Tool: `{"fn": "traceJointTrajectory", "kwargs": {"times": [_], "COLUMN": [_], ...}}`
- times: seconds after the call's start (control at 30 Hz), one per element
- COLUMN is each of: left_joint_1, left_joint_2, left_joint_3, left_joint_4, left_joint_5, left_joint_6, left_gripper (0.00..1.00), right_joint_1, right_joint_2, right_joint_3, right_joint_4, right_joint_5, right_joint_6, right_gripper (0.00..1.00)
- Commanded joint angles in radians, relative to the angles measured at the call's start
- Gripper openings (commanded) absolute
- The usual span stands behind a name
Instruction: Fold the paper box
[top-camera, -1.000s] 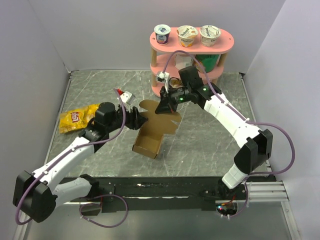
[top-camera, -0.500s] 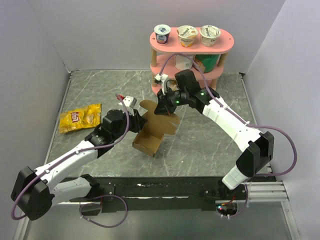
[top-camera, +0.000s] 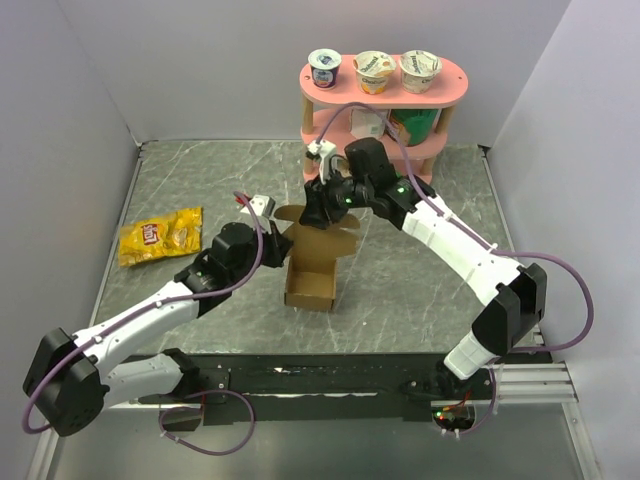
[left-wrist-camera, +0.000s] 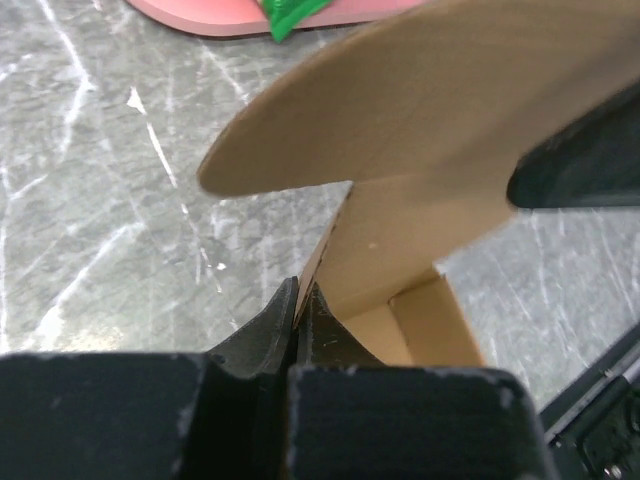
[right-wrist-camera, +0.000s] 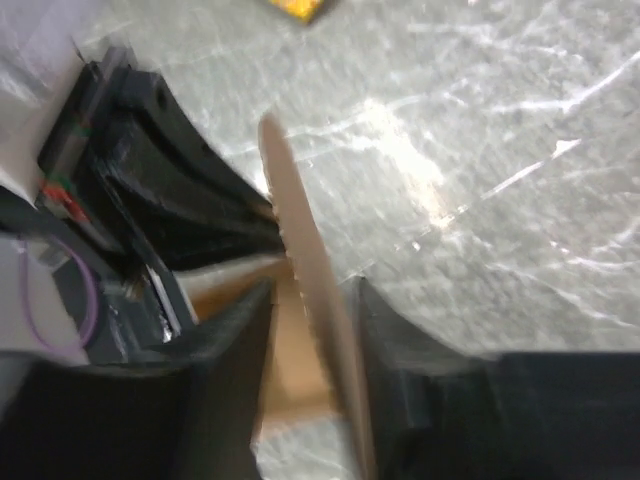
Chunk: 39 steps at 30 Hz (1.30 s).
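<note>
Folding progress: I judge it half done; box (top-camera: 310, 287) walls stand, top open.
Left gripper (left-wrist-camera: 297, 295): clenched on the edge of the box's raised lid.
Right gripper (right-wrist-camera: 308, 300): released, jaws straddling the flap (right-wrist-camera: 283, 190).
Box place: just ahead of Left gripper, below Right gripper.
Remaining: closing the top.

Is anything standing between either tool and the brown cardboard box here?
Nothing visible. The left tool is pinched shut on the lid edge of the brown cardboard box, and the right tool stands open astride its upright flap.

Whole right wrist view blurry, paper box (right-wrist-camera: 312, 270) flap included.
</note>
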<state>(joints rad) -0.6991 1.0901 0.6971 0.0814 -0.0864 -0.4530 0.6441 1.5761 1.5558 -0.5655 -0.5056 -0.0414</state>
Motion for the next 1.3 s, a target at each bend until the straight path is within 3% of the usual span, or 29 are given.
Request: {"fn": "traceJointTrajectory", "kwargs": {"times": [0.0,0.03,0.07,0.13,0.3,0.43,0.57,0.7,0.77,0.9,1.0,1.27], "left_joint_1": [0.036,0.052,0.068,0.121,0.219,0.299,0.361,0.403,0.420,0.434,0.434,0.434], "left_joint_2": [-0.047,-0.052,-0.055,-0.065,-0.075,-0.084,-0.067,-0.001,0.025,0.036,0.031,-0.016], "left_joint_3": [0.034,0.036,0.041,0.051,0.096,0.096,0.088,0.114,0.127,0.121,0.114,0.096], "left_joint_4": [0.000,-0.008,-0.017,-0.025,-0.055,-0.028,0.024,0.021,0.003,0.027,0.044,0.092], "left_joint_5": [0.057,0.097,0.120,0.195,0.326,0.431,0.543,0.667,0.701,0.784,0.812,1.002], "left_joint_6": [-0.007,-0.006,-0.006,0.002,0.057,0.074,0.065,0.053,0.047,0.016,0.004,0.045], "left_gripper": [0.01,0.01,0.01,0.01,0.01,0.01,0.01,0.01,0.01,0.01,0.01,0.01], "right_joint_1": [-0.043,-0.049,-0.057,-0.078,-0.141,-0.253,-0.354,-0.365,-0.350,-0.299,-0.290,-0.302], "right_joint_2": [-0.011,-0.021,-0.049,-0.106,-0.263,-0.396,-0.393,-0.415,-0.450,-0.507,-0.504,-0.251], "right_joint_3": [0.078,0.078,0.070,0.055,-0.089,-0.271,-0.339,-0.424,-0.526,-0.655,-0.715,-0.602], "right_joint_4": [0.116,0.136,0.151,0.197,0.301,0.415,0.405,0.504,0.692,0.828,0.878,1.001], "right_joint_5": [-0.046,-0.063,-0.073,-0.076,-0.037,-0.100,-0.194,-0.307,-0.370,-0.294,-0.248,-0.436], "right_joint_6": [0.063,0.061,0.058,0.051,0.040,0.093,0.135,0.196,0.294,0.313,0.314,0.334], "right_gripper": [0.60,0.83,0.96,1.00,1.00,1.00,1.00,1.00,1.00,1.00,1.00,1.00]}}
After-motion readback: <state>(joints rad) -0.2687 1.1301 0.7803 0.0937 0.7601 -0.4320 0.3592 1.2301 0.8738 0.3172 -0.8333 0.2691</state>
